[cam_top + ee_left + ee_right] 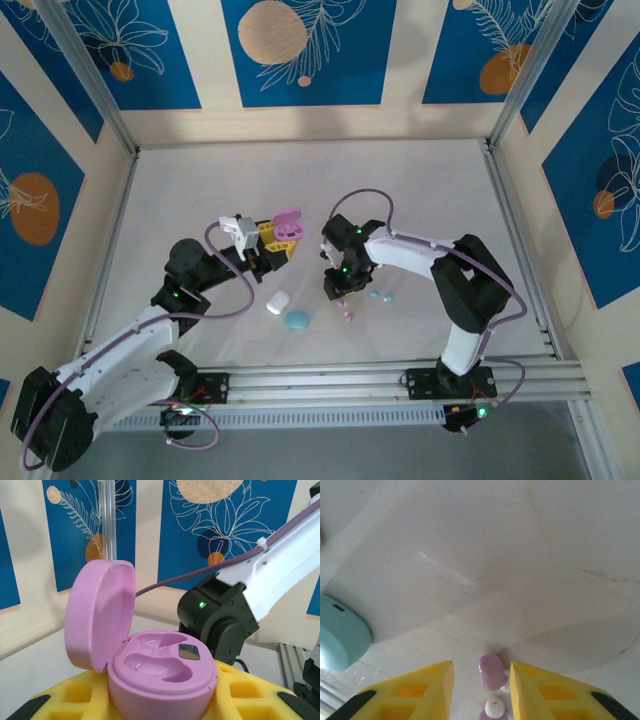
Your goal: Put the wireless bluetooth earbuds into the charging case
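Yellow foam pads [250,690] of the left gripper [160,707] pinch the glossy pink plastic charging case [160,672], its lid raised. Right gripper [481,666] jaws stand spread above the table [520,555]: a rounded teal plastic case [340,632] lies well outside them, one tiny glossy pink earbud [491,672] between them, a second pink earbud [494,708] deeper in.

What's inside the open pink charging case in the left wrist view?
The pink charging case shows two moulded wells, both empty; a small shiny square patch sits on the flat surface to their right. Its front rim hides the wells' near floor.
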`<move>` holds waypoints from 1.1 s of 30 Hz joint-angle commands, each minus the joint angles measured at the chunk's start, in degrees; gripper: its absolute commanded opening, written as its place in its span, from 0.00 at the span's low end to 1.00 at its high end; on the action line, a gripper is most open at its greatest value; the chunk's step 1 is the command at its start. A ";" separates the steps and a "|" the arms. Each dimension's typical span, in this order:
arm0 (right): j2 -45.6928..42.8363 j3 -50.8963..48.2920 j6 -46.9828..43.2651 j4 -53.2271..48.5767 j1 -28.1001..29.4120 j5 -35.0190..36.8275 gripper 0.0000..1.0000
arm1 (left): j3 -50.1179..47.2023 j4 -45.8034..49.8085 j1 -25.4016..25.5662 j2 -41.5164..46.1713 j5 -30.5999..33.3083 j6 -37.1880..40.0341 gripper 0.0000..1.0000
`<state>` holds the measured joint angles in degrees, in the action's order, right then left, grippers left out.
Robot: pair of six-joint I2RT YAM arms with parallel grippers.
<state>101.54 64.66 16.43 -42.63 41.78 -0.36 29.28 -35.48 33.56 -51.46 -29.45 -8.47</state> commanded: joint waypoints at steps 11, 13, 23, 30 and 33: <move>4.63 4.50 -6.22 -6.42 3.86 4.81 0.34 | 0.78 0.24 0.71 1.85 0.97 0.82 0.37; 4.96 4.59 -6.46 -6.84 4.17 5.02 0.33 | 0.76 0.10 0.67 1.85 0.98 0.81 0.37; 5.43 4.38 -5.15 -7.38 4.63 5.88 0.30 | 0.61 -0.09 0.70 1.72 0.98 0.67 0.37; 6.73 4.42 -3.90 -7.87 4.62 7.45 0.30 | 0.61 0.15 0.69 1.80 0.98 0.71 0.37; 7.10 4.16 -2.90 -7.79 4.67 8.31 0.29 | 0.61 0.22 0.64 1.78 1.09 0.82 0.37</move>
<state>107.07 68.36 12.01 -48.93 46.09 6.31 29.28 -34.81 33.56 -50.68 -28.82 -8.43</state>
